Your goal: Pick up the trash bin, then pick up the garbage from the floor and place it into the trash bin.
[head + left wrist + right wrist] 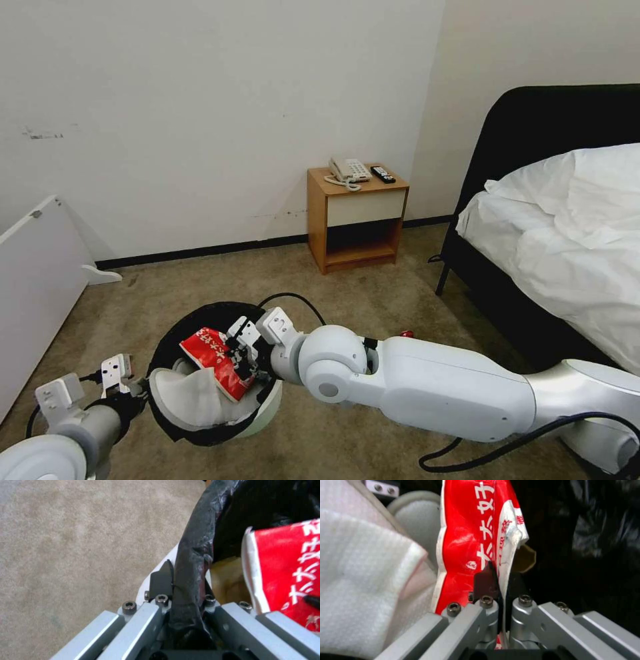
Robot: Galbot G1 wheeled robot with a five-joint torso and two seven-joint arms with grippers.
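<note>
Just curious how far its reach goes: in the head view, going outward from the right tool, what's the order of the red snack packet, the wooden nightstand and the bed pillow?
1. Red snack packet: pinched in the right tool, over the trash bin.
2. Wooden nightstand: against the far wall, ahead.
3. Bed pillow: off to the right, farthest.

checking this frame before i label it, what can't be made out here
- Bottom of the trash bin: head view, hidden by the white slipper and red snack packet inside it.
- Red thing on the carpet: head view, mostly behind the right arm; can't identify.
- Packet's lower end: right wrist view, hidden inside the right tool.
- Bin's outside: left wrist view, cut off beyond the left tool.
</note>
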